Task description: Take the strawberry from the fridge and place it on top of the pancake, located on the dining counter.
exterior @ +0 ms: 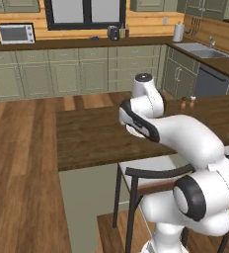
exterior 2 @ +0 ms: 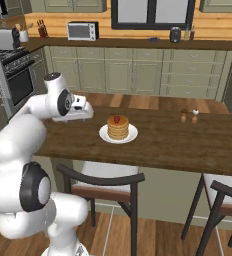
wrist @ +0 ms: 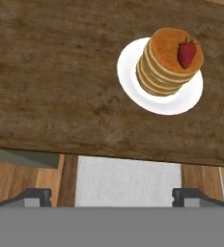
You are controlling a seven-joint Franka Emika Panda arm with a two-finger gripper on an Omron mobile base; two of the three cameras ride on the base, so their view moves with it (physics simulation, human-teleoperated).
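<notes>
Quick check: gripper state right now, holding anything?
Gripper: open, holding nothing; the strawberry lies on the pancake.

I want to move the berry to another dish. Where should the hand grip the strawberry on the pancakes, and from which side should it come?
Grip the strawberry across its narrow red body, coming from straight above. It lies flat on the top of the pancake stack, near the edge, so a side approach would likely push it off or hit the stack. The hand is open and well back from the white plate.

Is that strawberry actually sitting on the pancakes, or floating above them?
Touching. The hand view shows the strawberry lying flat on the top pancake, with no gap.
</notes>
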